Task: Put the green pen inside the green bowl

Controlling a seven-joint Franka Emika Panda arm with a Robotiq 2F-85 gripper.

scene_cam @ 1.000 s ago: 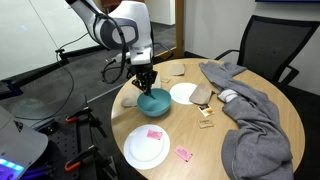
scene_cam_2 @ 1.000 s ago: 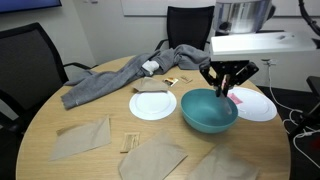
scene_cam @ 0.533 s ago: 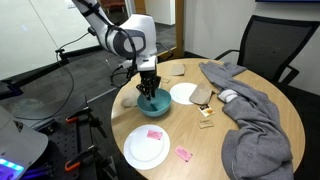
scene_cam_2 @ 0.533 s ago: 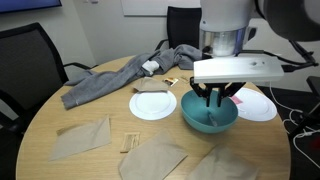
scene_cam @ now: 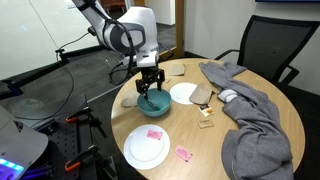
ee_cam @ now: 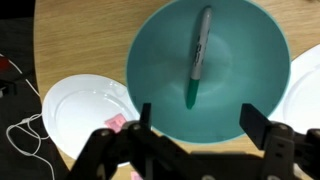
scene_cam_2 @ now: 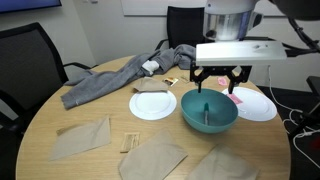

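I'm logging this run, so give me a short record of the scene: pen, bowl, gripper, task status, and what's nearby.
pen: green, lying inside the bowl
bowl: teal-green, upright on the table
gripper: open, above the bowl, holding nothing
task status: pen is in the bowl
nearby: white plates on both sides of the bowl, grey cloth further off

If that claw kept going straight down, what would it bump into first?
Probably the pen lying in the bowl, or the bowl floor beside it; the open gripper hangs right above.
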